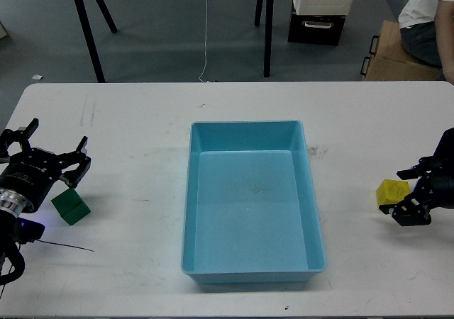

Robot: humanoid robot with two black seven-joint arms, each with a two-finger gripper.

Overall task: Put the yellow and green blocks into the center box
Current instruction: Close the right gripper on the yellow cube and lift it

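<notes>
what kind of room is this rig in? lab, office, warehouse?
Most likely a lab or workshop. A plain white table stands on grey floor with a loose cable, black stand legs behind it, and a cardboard box beside a seated person.

You see the light-blue tray (252, 202) lying in the middle of the white tabletop (128, 120). Your left end effector (48, 149) stands spread just above the green block (70, 206) at the left. At the right, your right end effector (406, 191) brackets the yellow block (391, 191), fingers parted.
</notes>
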